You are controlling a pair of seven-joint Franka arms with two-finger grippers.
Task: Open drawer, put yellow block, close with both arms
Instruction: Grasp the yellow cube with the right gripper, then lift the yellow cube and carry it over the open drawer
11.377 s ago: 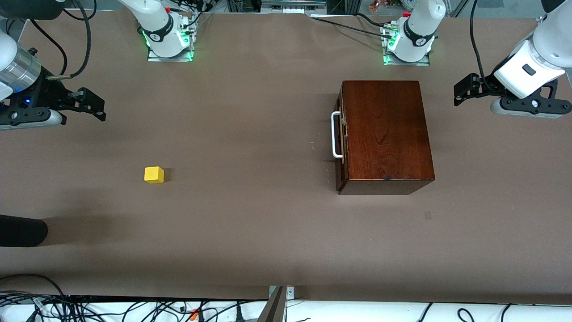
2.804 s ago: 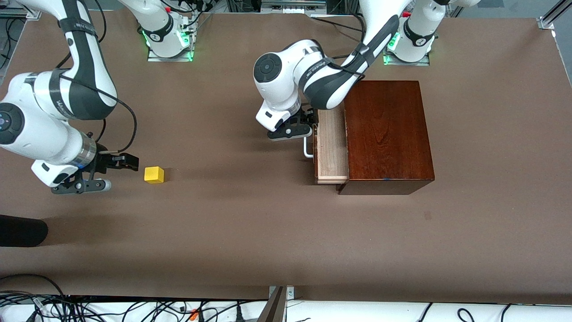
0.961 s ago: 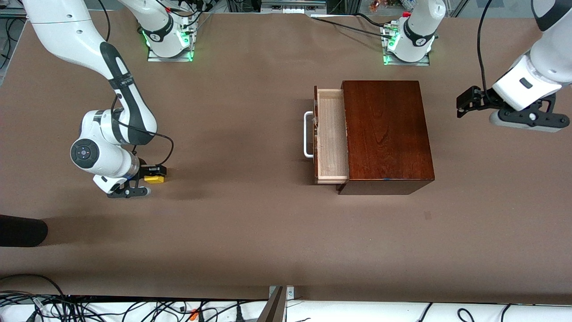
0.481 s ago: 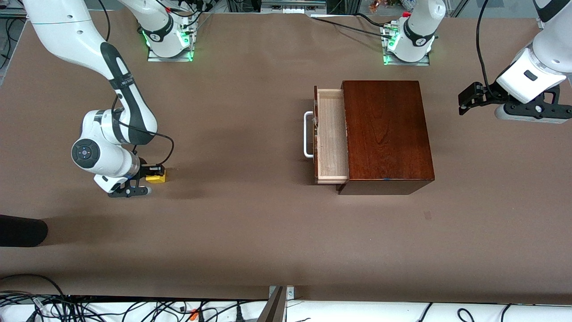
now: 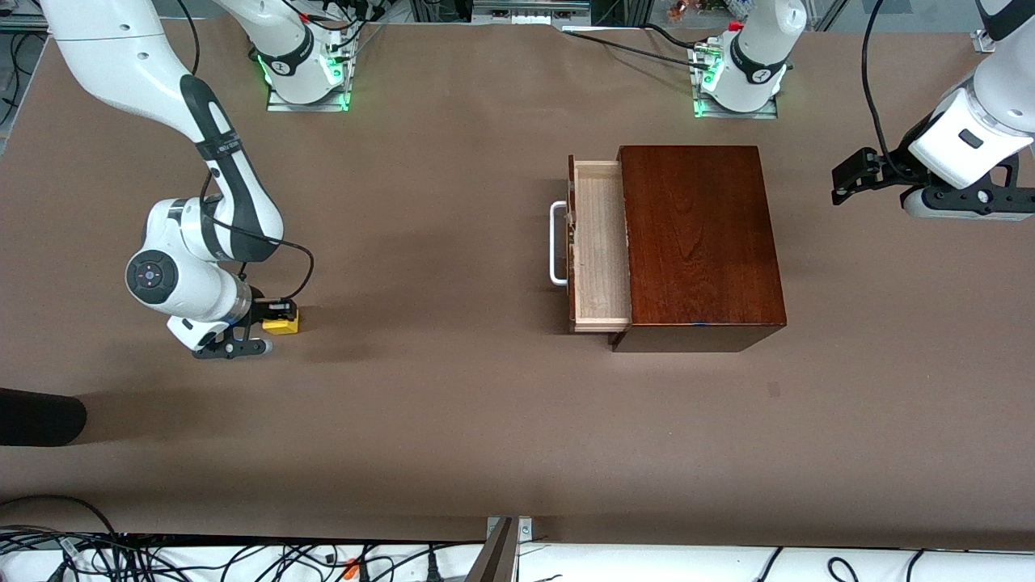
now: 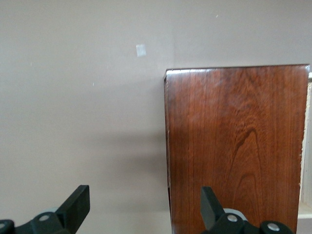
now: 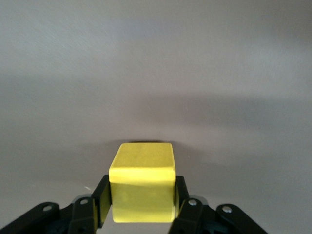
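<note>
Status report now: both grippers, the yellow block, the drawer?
Right gripper shut on yellow block, low at table. Left gripper open, waiting past the wooden box. Drawer open, nothing in it; path unobstructed.

Plain brown desk (image 5: 453, 420), and not much else on it. A dark rounded shape (image 5: 36, 416) pokes in at the desk's edge, well apart from the right pincer (image 5: 279, 314), toward the right arm's end. A small pale square patch (image 5: 774, 390) marks the desk, well apart from the left pincer (image 5: 842, 176). Tangled cables (image 5: 162, 558) and a metal bracket (image 5: 505, 546) line the edge nearest the front camera.
</note>
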